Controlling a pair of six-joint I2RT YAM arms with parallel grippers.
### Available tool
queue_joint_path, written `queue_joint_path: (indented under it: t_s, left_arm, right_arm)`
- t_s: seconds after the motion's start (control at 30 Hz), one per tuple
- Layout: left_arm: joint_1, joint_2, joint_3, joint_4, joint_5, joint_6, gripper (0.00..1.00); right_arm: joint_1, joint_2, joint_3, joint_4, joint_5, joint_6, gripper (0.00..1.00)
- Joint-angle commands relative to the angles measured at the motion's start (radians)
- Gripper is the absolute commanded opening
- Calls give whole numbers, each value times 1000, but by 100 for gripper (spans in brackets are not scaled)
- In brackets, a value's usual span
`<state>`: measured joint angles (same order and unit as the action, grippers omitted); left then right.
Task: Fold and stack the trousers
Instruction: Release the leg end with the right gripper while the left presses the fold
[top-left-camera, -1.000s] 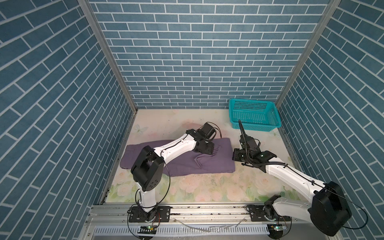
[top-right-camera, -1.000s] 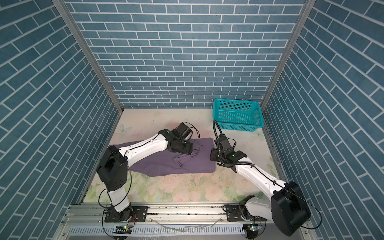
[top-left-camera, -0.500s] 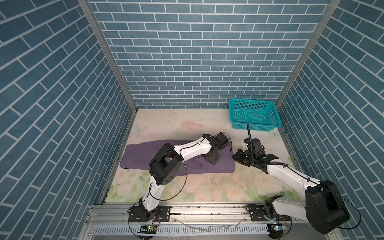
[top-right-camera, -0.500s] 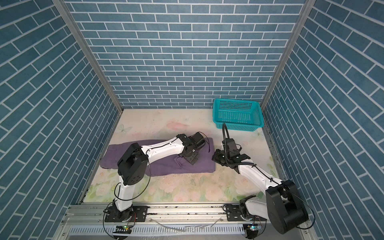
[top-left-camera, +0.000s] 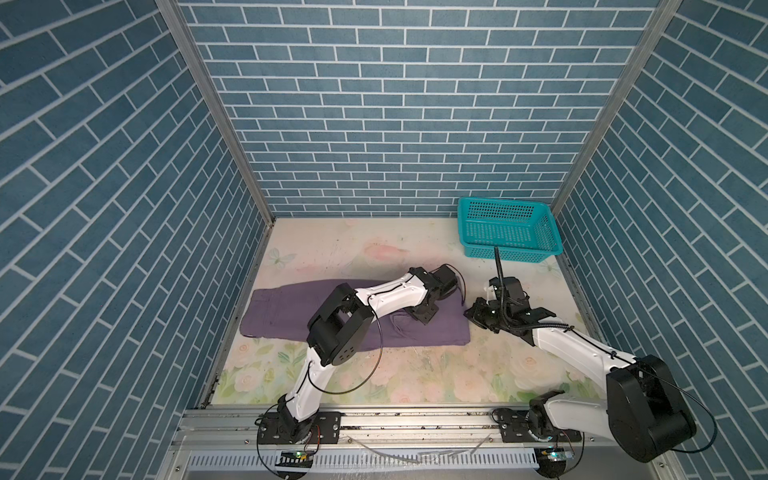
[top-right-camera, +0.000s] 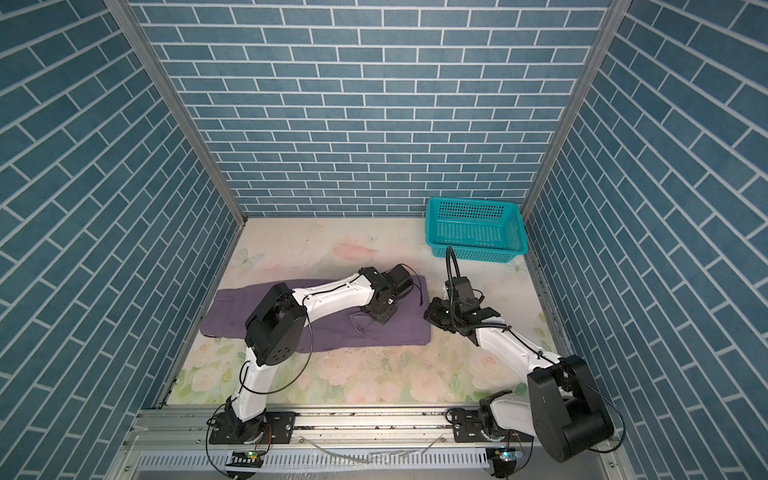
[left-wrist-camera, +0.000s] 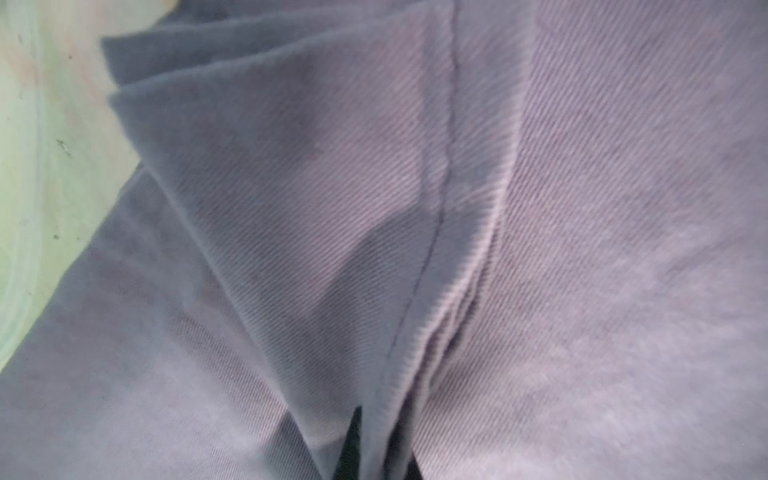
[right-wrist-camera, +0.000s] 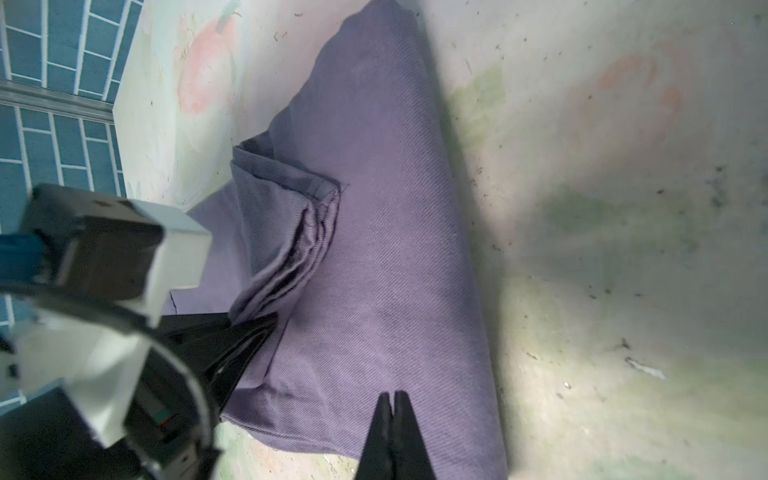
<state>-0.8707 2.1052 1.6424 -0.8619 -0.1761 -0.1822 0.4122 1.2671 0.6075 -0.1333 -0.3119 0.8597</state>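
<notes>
The muted-purple trousers (top-left-camera: 282, 316) (top-right-camera: 232, 311) lie flat across the table, folded lengthwise. My left gripper (top-left-camera: 424, 318) (top-right-camera: 380, 318) reaches over them near their right end. It is shut on a raised pleat of the cloth, which the left wrist view shows pinched between the dark tips (left-wrist-camera: 380, 419). The right wrist view shows that bunched fold (right-wrist-camera: 291, 249) rising from the left gripper's fingers (right-wrist-camera: 245, 336). My right gripper (top-left-camera: 471, 311) (top-right-camera: 430, 313) (right-wrist-camera: 392, 395) hovers at the trousers' right edge, shut and holding nothing.
A teal mesh basket (top-left-camera: 507, 245) (top-right-camera: 473, 245) stands in the back right corner. Blue brick walls close in three sides. The floral tabletop (top-left-camera: 415, 374) lies bare in front of the trousers, and a metal rail (top-left-camera: 415, 419) runs along the near edge.
My left gripper came down and closed from open onto a fold of cloth. The right gripper stayed shut near the right edge, shifting only slightly.
</notes>
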Motion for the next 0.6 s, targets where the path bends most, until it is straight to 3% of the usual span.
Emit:
queue_joint_path:
  t_s: [0.0,0.1,0.33,0.5,0.53,0.57]
  left_arm:
    - [61,-113,-30,10,81,-69,0]
    - [110,-216,-112,54,137,-140,0]
    - [213,-430,-328,103,151,-280,0]
    - [344,-507,-509,176,206,-344,2]
    - [373,-511,-549,199,229,-357,18]
    - [403,-510,-572,216,253,-369,42]
  right_arm:
    - [-4,26,-9,-2,-4,24,0]
    - [-3,48,0,-2,1,24,0]
    - [-4,119,43,-18,5,3,0]
    - [-4,146,64,-31,10,-13,0]
    - [-4,147,65,-33,14,-16,0]
    - [-4,147,67,-35,17,-18,3]
